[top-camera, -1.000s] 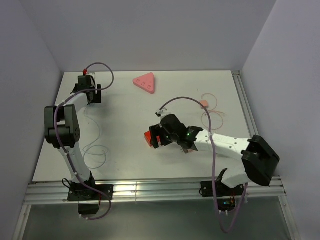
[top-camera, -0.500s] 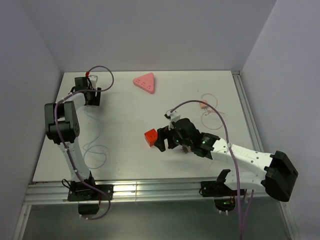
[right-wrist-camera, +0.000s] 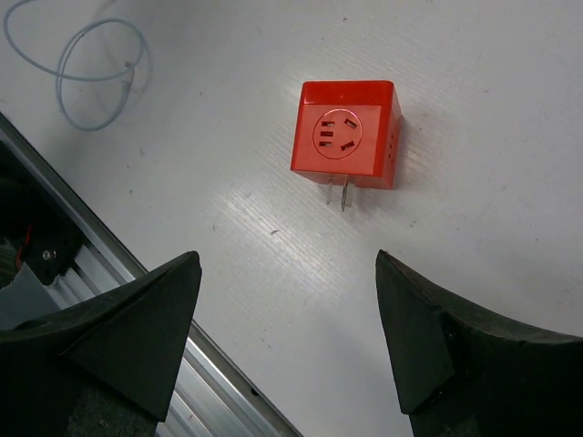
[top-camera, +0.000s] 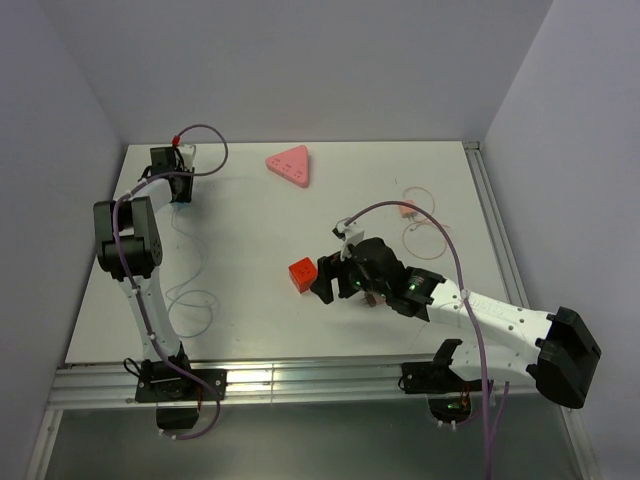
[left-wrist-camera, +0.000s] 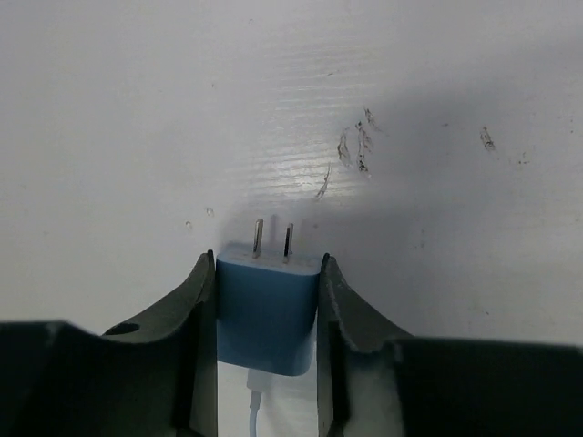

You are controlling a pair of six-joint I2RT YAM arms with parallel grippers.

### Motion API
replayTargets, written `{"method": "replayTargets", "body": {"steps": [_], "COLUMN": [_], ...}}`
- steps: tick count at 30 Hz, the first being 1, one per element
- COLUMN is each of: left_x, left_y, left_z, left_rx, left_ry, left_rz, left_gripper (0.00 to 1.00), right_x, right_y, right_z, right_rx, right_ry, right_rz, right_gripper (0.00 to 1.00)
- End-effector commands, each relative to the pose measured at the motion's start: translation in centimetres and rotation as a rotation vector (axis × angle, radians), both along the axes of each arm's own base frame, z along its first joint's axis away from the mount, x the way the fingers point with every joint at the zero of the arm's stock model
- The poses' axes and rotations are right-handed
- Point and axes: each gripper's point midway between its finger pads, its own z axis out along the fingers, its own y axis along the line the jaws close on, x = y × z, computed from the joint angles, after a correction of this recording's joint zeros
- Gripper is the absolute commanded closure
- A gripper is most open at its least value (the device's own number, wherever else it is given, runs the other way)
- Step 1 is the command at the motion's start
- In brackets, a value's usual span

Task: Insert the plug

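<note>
A blue plug (left-wrist-camera: 266,314) with two metal prongs lies flat on the white table, its white cable trailing back under the wrist. My left gripper (left-wrist-camera: 266,262) is shut on the plug, one finger pressed against each side. From above, this gripper (top-camera: 170,162) sits at the table's far left corner and hides the plug. The red socket cube (right-wrist-camera: 346,135) lies near the table's middle with its socket face up and two prongs toward me. My right gripper (right-wrist-camera: 288,259) hangs open just short of the cube (top-camera: 301,274), apart from it, with nothing between its fingers.
A pink triangular block (top-camera: 290,165) lies at the far centre. A pink coiled cable (top-camera: 420,215) lies at the right. The white cable loops (top-camera: 190,300) on the left side of the table. The metal rail (right-wrist-camera: 182,364) runs along the table's near edge.
The left gripper's jaws have closed in from wide apart onto the blue plug at the far left corner. The right gripper drew back to the right, uncovering the red socket cube.
</note>
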Motion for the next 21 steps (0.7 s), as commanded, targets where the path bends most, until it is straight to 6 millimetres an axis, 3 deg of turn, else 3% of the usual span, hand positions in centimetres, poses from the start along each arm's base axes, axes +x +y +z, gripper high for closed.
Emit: {"method": "replayTargets", "body": {"steps": [1, 4, 7, 10, 11, 12, 13, 15, 17, 21], "left_x": [-0.7, -0.6, 0.1, 1.1, 0.7, 0.9, 0.5, -1.2, -2.8, -7.5], "left_y": [-0.5, -0.6, -0.6, -1.0, -1.7, -2.0, -2.4, -3.6, -4.6, -8.0], "left_z": [-1.1, 0.8, 4.8, 10.7, 11.7, 14.8, 16.0, 18.6, 19.8, 22.7], "left_rx": [-0.012, -0.033, -0.065, -0.179, -0.278, -0.327, -0.386, -0.534, -0.666, -0.918], "left_ry": [0.056, 0.003, -0.084, -0.195, -0.193, -0.241, -0.247, -0.242, -0.226, -0.237], "left_rz": [-0.023, 0.006, 0.045, 0.146, 0.229, 0.261, 0.301, 0.411, 0.504, 0.519], "left_gripper": [0.79, 1.0, 1.0, 1.0, 1.0, 1.0, 1.0, 1.0, 1.0, 1.0], "right_x": [0.3, 0.9, 1.1, 1.4, 1.7, 1.9, 2.0, 2.4, 2.3, 1.9], "right_y": [-0.1, -0.6, -0.8, -0.9, -0.9, -0.7, -0.7, -0.1, 0.4, 2.2], "right_z": [0.8, 1.0, 1.6, 2.7, 3.0, 3.8, 3.6, 4.9, 5.1, 8.0], "right_rx": [0.011, -0.008, -0.007, 0.012, 0.014, 0.027, 0.015, 0.032, 0.038, 0.134], "right_ry": [-0.026, -0.032, -0.032, -0.033, -0.037, -0.041, -0.027, -0.029, -0.003, 0.008], "right_rz": [-0.014, -0.055, -0.081, -0.114, -0.129, -0.135, -0.141, -0.15, -0.146, -0.092], "right_gripper": [0.16, 0.16, 0.17, 0.17, 0.17, 0.18, 0.18, 0.19, 0.21, 0.22]}}
